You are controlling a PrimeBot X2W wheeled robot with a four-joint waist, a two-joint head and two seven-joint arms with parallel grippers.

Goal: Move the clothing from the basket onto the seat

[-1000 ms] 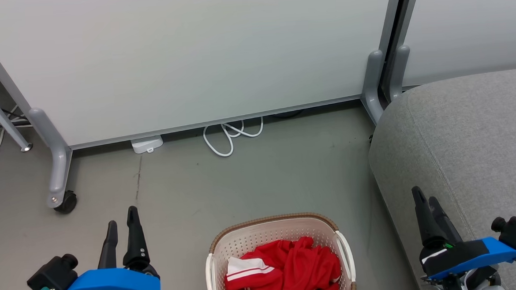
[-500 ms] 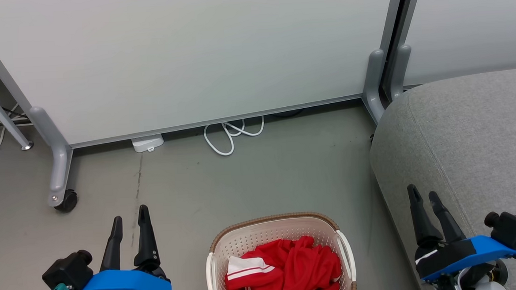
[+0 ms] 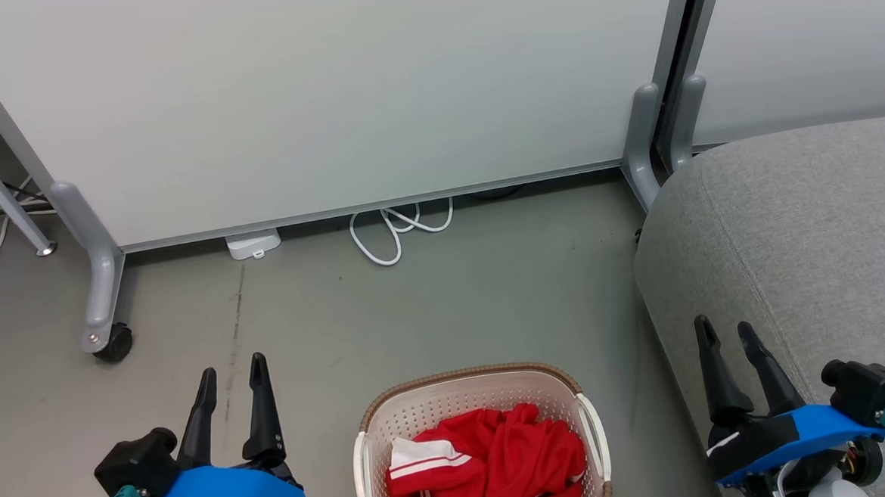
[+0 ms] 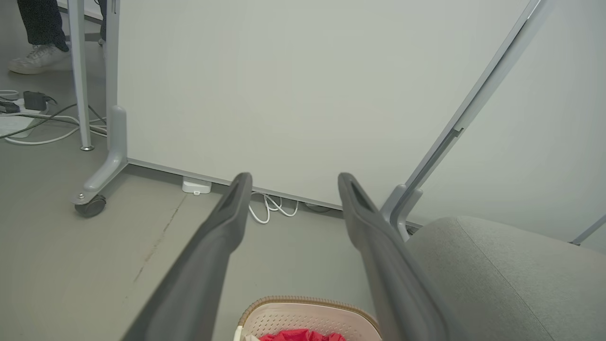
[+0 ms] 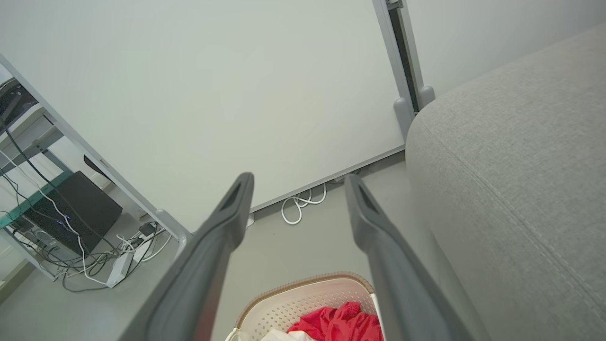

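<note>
Left hand (image 3: pixel 233 364) shifted inward; basket (image 3: pixel 458 404) cropped, long axis unclear.

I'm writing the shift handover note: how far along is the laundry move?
Done: nothing; the red clothing lies heaped in the basket, and the visible grey seat carries no garment. In hand: nothing; the left end effector and right end effector hang open and empty, flanking the basket. Left: grasping the clothing and placing it on the seat.

Clothing (image 3: pixel 491 458) in basket (image 3: pixel 420 409); seat (image 3: pixel 805 237) right of basket.
</note>
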